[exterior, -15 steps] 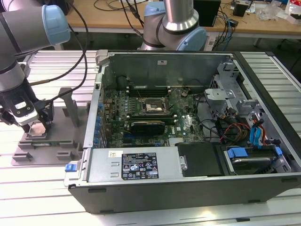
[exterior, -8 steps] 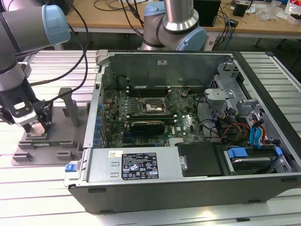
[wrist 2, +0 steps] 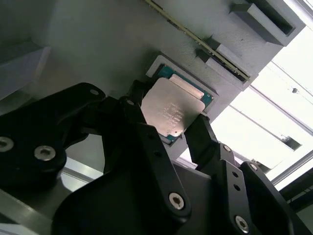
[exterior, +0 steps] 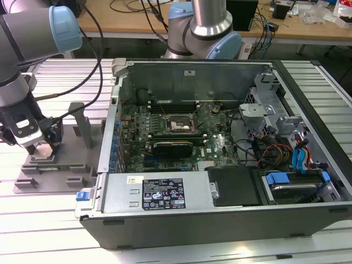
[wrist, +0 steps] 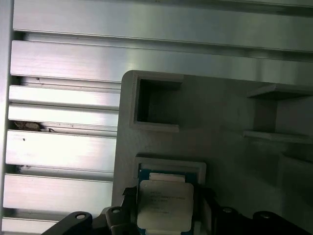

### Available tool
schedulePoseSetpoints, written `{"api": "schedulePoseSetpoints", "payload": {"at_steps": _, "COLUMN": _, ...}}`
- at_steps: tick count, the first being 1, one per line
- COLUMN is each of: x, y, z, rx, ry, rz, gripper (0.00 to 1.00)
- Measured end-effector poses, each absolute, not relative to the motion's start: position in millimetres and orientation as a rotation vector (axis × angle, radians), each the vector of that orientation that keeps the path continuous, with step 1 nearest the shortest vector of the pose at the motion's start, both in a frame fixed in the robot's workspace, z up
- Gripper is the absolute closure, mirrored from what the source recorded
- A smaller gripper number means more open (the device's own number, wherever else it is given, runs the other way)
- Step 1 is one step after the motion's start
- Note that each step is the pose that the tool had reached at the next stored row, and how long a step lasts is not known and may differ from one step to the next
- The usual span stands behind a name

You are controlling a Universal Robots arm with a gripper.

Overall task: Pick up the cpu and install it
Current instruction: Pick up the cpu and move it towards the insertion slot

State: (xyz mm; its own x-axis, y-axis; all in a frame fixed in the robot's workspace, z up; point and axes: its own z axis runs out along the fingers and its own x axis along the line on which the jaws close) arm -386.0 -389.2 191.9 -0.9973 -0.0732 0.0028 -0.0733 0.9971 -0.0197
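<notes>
gripper (wrist 2: 166,115) | fingers (wrist 2: 205,142) part open at opposite edges of the cpu (wrist 2: 172,107), not yet clamped | cpu lies flat directly between fingertips, over its pocket in the grey holder (wrist 2: 98,39)

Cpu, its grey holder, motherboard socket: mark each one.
cpu (wrist 2: 171,110), second wrist view, middle of metal top.
grey holder (wrist: 222,112), first wrist view, bare top face.
socket (exterior: 180,127), exterior view, socket's middle.

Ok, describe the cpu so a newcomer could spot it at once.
Start at the open computer case; at the exterior view's left stands a grey holder block. In its square recess, under the hand, lies the cpu: a shiny silver, green-edged square on matte grey.
</notes>
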Motion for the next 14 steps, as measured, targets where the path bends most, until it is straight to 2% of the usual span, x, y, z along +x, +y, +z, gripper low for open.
{"api": "schedulePoseSetpoints", "payload": {"at_steps": 9, "x": -386.2, "y": -389.9, "z": 194.0, "rx": 0.115, "ry": -3.137, "rz": 0.016, "gripper": 0.38}}
{"api": "schedulePoseSetpoints", "payload": {"at_steps": 10, "x": -386.2, "y": -389.9, "z": 194.0, "rx": 0.115, "ry": -3.137, "rz": 0.016, "gripper": 0.40}}
{"api": "schedulePoseSetpoints", "payload": {"at_steps": 11, "x": -386.2, "y": -390.0, "z": 194.0, "rx": 0.115, "ry": -3.137, "rz": 0.016, "gripper": 0.46}}
{"api": "schedulePoseSetpoints", "payload": {"at_steps": 14, "x": -386.2, "y": -390.0, "z": 194.0, "rx": 0.115, "ry": -3.137, "rz": 0.016, "gripper": 0.47}}
